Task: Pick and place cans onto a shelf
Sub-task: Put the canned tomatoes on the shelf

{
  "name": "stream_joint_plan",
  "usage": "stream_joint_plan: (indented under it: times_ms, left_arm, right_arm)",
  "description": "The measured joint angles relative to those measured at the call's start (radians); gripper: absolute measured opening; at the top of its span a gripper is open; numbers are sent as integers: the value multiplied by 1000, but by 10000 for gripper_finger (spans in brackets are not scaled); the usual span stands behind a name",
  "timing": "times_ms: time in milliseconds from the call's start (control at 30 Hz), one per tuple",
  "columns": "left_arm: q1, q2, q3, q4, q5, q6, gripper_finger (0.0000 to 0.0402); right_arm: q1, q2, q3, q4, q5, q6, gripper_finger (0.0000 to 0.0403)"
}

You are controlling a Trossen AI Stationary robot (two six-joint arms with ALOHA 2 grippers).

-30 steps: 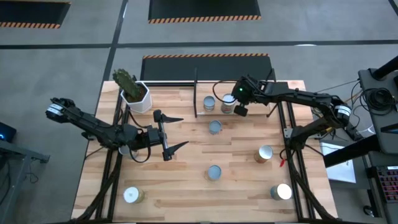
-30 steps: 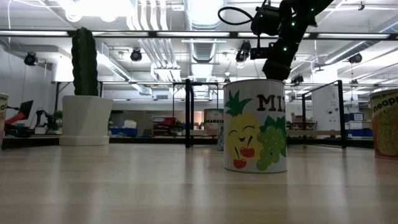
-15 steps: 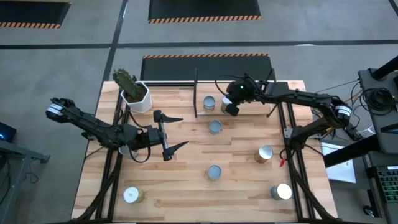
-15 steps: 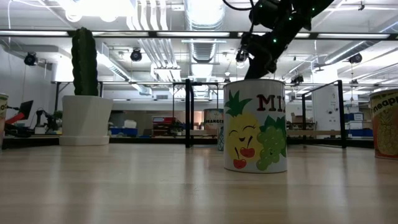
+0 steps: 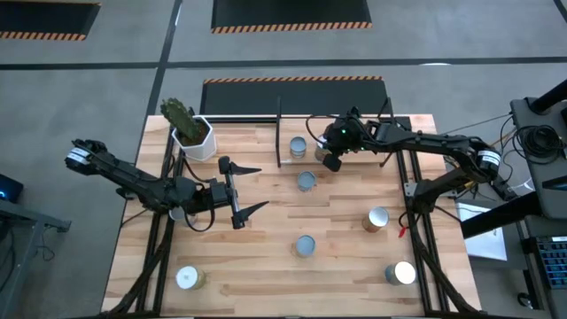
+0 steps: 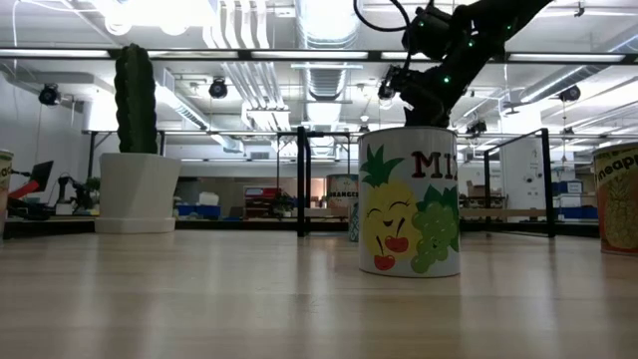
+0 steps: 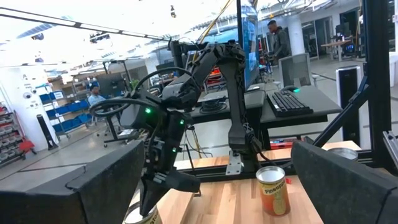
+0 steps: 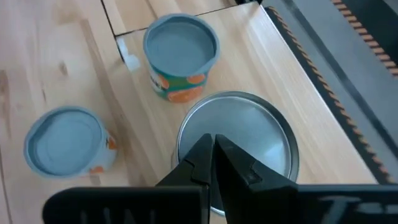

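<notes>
My right gripper (image 5: 332, 162) is shut and hovers over the round top of a silvery can (image 8: 249, 137) at the left end of the shelf (image 5: 363, 133), which is at the table's far side. A can with an orange label (image 8: 180, 53) stands just left of it (image 5: 299, 147). Another can (image 5: 306, 181) stands on the table in front of them. My left gripper (image 5: 241, 190) is open and empty at the table's left middle. Other cans (image 5: 306, 245) (image 5: 378, 219) (image 5: 400, 273) stand on the tabletop. My right gripper points down with its shut fingertips (image 8: 214, 149) over the near part of the silvery can's top (image 8: 261, 143). I cannot tell whether the tips touch the lid. The can stands upright.
A white hexagonal pot with a cactus (image 5: 190, 133) stands at the far left. One more can (image 5: 187, 278) is at the near left corner. The shelf's thin black post (image 5: 280, 133) rises beside the two cans. A fruit-labelled can (image 6: 409, 199) stands right of the middle in the low view.
My right gripper has gone a little toward the table's left edge and now stands over the silvery can's top, which it partly covers in the high view. The cans have stayed where they were.
</notes>
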Motion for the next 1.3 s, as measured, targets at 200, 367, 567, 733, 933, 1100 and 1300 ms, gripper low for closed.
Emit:
stream_joint_plan:
  times_ms: [200, 367, 567, 733, 933, 1100, 1300]
  left_arm:
    - [0, 0, 0, 0, 0, 0, 386]
    - [0, 0, 0, 0, 0, 0, 386]
    - [0, 0, 0, 0, 0, 0, 386]
    - [0, 0, 0, 0, 0, 0, 386]
    - [0, 0, 0, 0, 0, 0, 386]
    - [0, 0, 0, 0, 0, 0, 386]
    - [0, 0, 0, 0, 0, 0, 386]
  right_arm:
    - [0, -14, 9, -36, -7, -99, 9]
    - [0, -14, 27, -12, -7, -92, 9]
    - [0, 14, 25, -3, -7, -85, 9]
    - [0, -5, 51, -12, -7, -72, 9]
    - [0, -47, 132, -209, -8, -52, 9]
    - [-3, -55, 155, -424, -16, -35, 9]
    - [-20, -43, 92, -412, -50, -26, 9]
